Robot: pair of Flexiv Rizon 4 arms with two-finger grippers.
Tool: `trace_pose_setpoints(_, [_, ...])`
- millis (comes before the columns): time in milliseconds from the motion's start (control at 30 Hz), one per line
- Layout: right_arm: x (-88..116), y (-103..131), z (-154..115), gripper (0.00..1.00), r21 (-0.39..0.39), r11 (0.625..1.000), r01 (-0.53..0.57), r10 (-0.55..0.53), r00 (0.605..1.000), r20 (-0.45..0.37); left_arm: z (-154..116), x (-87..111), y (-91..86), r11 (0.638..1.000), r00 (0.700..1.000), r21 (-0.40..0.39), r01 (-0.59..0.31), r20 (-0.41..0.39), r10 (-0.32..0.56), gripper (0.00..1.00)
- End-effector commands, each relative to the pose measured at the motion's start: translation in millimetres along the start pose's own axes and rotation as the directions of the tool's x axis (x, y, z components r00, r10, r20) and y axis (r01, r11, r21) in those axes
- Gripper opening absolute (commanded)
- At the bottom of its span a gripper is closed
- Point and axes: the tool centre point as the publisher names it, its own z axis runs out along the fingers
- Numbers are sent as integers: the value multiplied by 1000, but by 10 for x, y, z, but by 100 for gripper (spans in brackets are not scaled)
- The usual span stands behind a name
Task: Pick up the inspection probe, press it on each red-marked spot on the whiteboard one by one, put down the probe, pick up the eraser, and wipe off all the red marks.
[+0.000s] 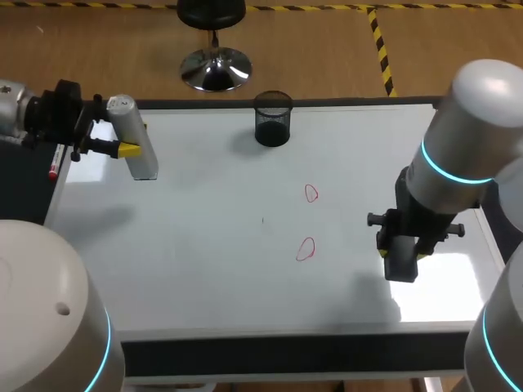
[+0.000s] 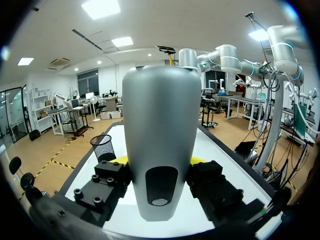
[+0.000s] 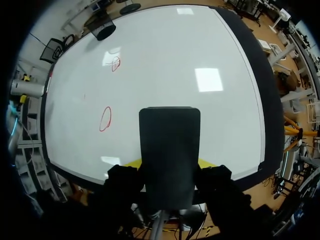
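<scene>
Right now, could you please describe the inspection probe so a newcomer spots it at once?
Find the whiteboard, then its far left corner. There the left gripper clamps the probe: a pale grey rounded cylinder, unlike the flat black eraser.

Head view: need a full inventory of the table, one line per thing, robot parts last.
whiteboard: 1, white, covers the table top
red marks: 2, red loops, mid-board; the second lies nearer the front edge
mesh cup: 1, black, upright at the board's far edge
marker: 1, white with a red end, just off the board's left edge
probe: 1, grey, held over the board's far left corner
eraser: 1, dark, held over the board's right side
left tool: 1, yellow-tipped, shut on the probe
right tool: 1, yellow-tipped, shut on the eraser
</scene>
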Motion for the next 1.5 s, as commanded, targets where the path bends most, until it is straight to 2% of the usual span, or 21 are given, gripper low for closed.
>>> trace_pose_setpoints(33, [-53,-27,-18,0,-5,1000,2,-2,999,-38,-12,-8,-6,1000,1000,1,-1,-3,1,0])
trace_pose_setpoints(633, [-53,-27,-18,0,-5,1000,2,-2,999,-38,-12,-8,-6,1000,1000,1,-1,-3,1,0])
trace_pose_setpoints(733, [-53,-27,-18,0,-5,1000,2,-2,999,-38,-19,75,-39,1000,1000,6,-7,-15,7,0])
trace_pose_setpoints(833, [-53,-27,-18,0,-5,1000,2,-2,999,-38,-23,105,-55,1000,1000,10,-21,9,21,0])
trace_pose_setpoints(1267, [-53,-27,-18,0,-5,1000,2,-2,999,-38,-45,341,21,1000,999,-10,-1,39,1,0])
trace_pose_setpoints(1367, [-53,-27,-18,0,-5,1000,2,-2,999,-38,-53,427,62,1000,998,-25,-2,57,4,0])
trace_pose_setpoints(1500, [-53,-27,-18,0,-5,1000,2,-2,999,-38,-56,567,114,1000,999,-26,7,41,-6,0])
